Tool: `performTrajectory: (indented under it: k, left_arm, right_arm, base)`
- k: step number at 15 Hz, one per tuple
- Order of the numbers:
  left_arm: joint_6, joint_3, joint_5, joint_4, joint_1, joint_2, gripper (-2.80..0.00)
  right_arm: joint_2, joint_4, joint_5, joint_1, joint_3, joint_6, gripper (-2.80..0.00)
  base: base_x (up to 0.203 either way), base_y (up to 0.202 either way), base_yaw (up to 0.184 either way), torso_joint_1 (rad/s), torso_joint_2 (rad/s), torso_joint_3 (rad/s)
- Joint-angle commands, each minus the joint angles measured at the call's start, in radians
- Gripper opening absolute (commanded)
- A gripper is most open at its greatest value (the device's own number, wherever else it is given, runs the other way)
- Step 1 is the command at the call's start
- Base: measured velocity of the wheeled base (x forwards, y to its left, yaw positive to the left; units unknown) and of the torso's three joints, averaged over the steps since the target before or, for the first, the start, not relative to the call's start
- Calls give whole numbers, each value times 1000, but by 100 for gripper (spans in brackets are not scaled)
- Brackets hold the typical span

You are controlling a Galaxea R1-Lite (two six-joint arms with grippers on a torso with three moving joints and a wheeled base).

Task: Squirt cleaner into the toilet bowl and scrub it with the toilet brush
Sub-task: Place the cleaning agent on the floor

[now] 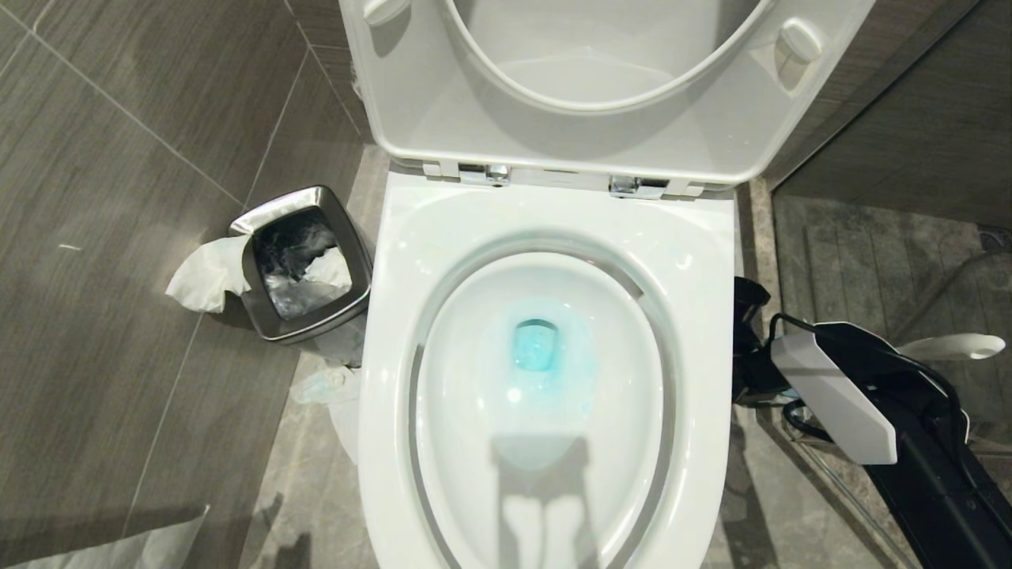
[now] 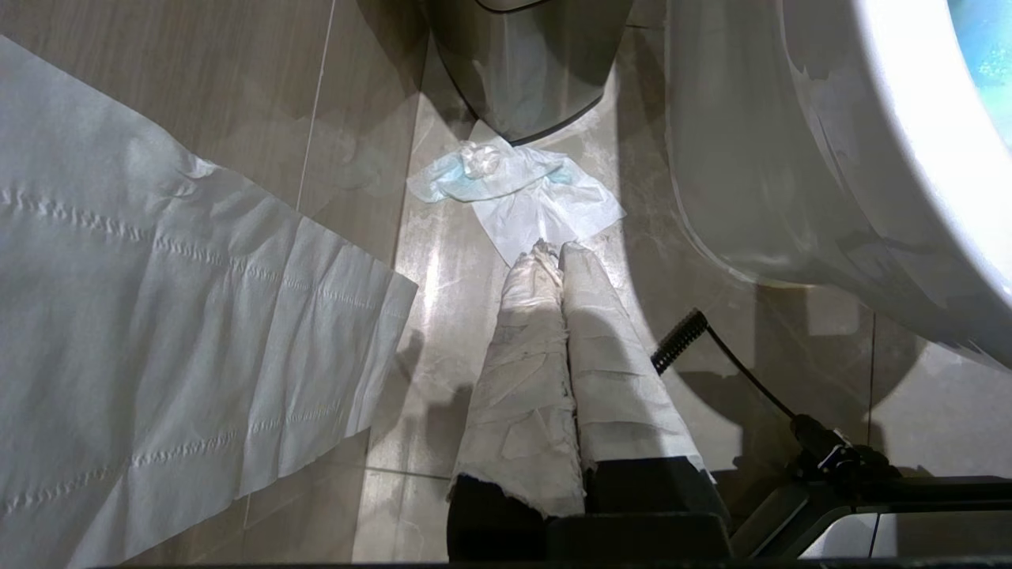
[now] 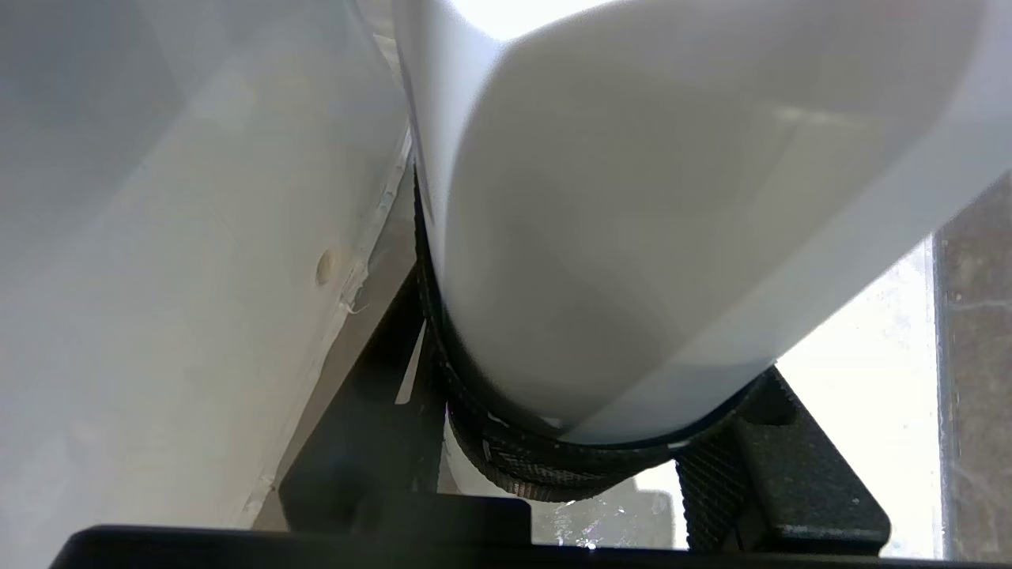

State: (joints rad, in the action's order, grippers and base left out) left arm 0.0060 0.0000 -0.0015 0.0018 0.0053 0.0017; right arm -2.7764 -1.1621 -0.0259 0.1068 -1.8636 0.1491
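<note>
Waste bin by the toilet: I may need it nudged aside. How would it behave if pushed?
Probably light: the waste bin looks like thin steel holding crumpled paper. On the glossy floor it would likely slide, or tip if pushed high. The tissue draped over its rim may fall off.

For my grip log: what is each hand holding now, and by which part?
The right hand clamps the toilet brush by its white handle, some way from the rounded end; the bristles are hidden. The left hand is shut, holding nothing.
</note>
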Motion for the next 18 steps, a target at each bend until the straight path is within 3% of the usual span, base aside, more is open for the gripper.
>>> performTrajectory:
  k: [1, 18]
  left_arm:
    - [0, 2, 0, 1, 1, 1, -280]
    - [0, 2, 0, 1, 1, 1, -280]
  right_arm:
    - [3, -7, 0, 1, 0, 1, -280]
    - [6, 7, 0, 4, -6, 1, -280]
  base:
    - [0, 0, 0, 0, 0, 0]
    - [0, 0, 0, 0, 0, 0]
